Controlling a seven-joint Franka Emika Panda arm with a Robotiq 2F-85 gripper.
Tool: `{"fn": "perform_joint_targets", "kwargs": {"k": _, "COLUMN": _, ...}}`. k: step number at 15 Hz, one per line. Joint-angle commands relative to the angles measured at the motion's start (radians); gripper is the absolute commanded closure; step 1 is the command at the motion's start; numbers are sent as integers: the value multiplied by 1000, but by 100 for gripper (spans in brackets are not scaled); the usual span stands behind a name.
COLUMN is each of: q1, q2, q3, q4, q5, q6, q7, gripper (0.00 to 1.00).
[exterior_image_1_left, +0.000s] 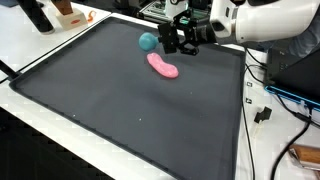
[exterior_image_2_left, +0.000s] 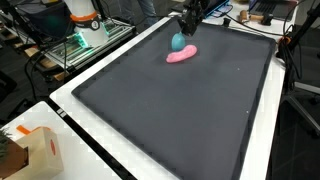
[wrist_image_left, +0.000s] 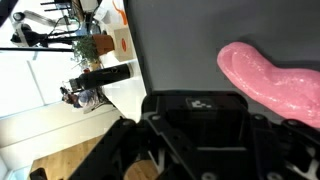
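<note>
A pink, sausage-shaped soft toy (exterior_image_1_left: 163, 66) lies flat on the dark mat (exterior_image_1_left: 110, 110), toward the far right part of it. In this exterior view its long axis runs on a slant, one rounded end pointing far-left toward a teal ball (exterior_image_1_left: 148, 41) and the other pointing near-right. The ball sits just beside that far end; whether the two touch cannot be told.

The gripper (exterior_image_1_left: 173, 45) hangs low over the mat just right of the ball and just beyond the toy, apparently holding something. Its fingers are a dark blur, but they are partly spread.

In an exterior view from another side the toy (exterior_image_2_left: 181, 56) lies almost crosswise in the frame, with the ball (exterior_image_2_left: 178, 42) right behind it and the gripper (exterior_image_2_left: 187, 25) directly above the ball, partly hiding it.

The wrist view shows only the toy (wrist_image_left: 270, 80), large, at the right edge, slanting down to the right. The ball is out of its frame, and the gripper's black housing fills the bottom. A cardboard box (exterior_image_2_left: 40, 150) stands on the white table (exterior_image_2_left: 90, 125) off the mat's far left corner.
</note>
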Motion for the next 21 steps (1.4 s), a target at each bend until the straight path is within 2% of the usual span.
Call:
{"fn": "perform_joint_targets", "kwargs": {"k": 1, "q1": 16, "q2": 40, "q3": -11, "q4": 37, "q5": -10, "q6": -58, "q7": 34, "gripper": 65}}
{"fn": "perform_joint_targets", "kwargs": {"k": 11, "q1": -25, "q2": 15, "q3": 0, "q4": 13, "q5": 5, "q6": -18, "q7": -15, "gripper": 65}}
{"fn": "perform_joint_targets", "kwargs": {"k": 21, "q1": -101, "q2": -92, "q3": 12, "q4": -42, "q5": 73, "q6": 84, "q7": -120, "gripper": 65}}
